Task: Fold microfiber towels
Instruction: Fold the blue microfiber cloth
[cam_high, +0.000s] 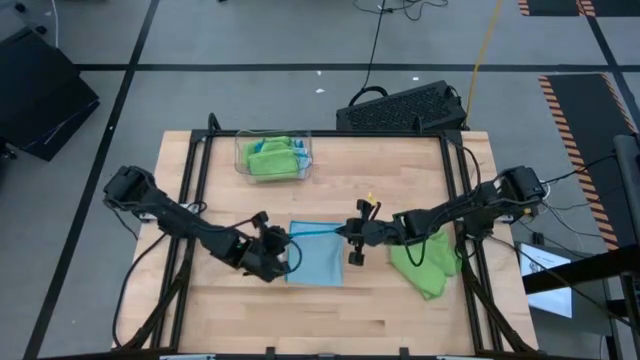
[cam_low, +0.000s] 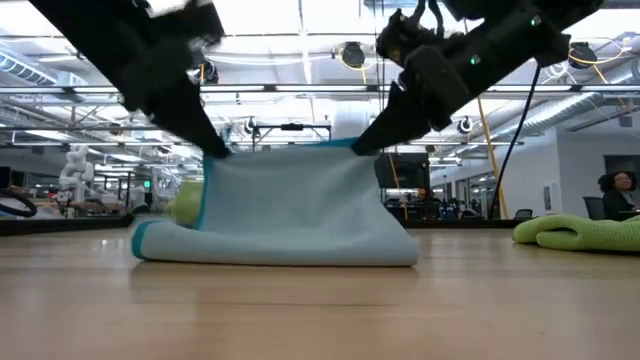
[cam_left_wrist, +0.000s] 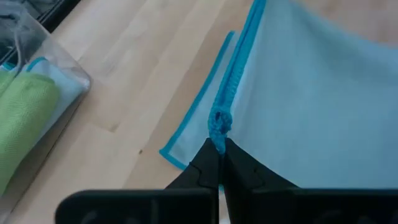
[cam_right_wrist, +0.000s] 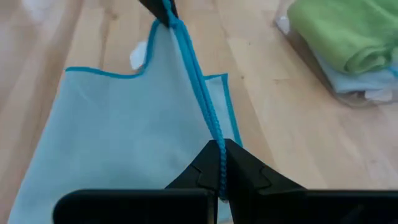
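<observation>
A light blue microfiber towel (cam_high: 318, 262) with a teal hem is stretched between my two grippers at the table's middle. My left gripper (cam_high: 290, 243) is shut on one end of its raised edge and my right gripper (cam_high: 341, 235) on the other end. In the low view the raised edge spans from my left gripper (cam_low: 215, 150) to my right gripper (cam_low: 365, 148). The towel's lower part (cam_low: 270, 255) lies on the table. A lime green towel (cam_high: 425, 265) lies crumpled on the table under my right arm. My left gripper pinches the teal hem (cam_left_wrist: 219, 124) between its two fingertips, where the cloth bunches up. It comes slanting down from the table's left. One layer or several, I cannot tell. The edge runs taut toward the other gripper, and the cloth slopes down to the table. My right gripper pinches the same teal hem (cam_right_wrist: 215, 134) at its other end between two fingertips, slanting down from the table's right. The hem is drawn taut along the line between the grippers. The towel hangs below the hem, with a lower layer's corner (cam_right_wrist: 219, 79) flat on the table.
A clear plastic tray (cam_high: 240, 150) at the far left of the table holds folded green and blue towels (cam_high: 270, 160). A dark keyboard-like object (cam_high: 405, 108) sits beyond the far edge. Bare wood lies along the near edge.
</observation>
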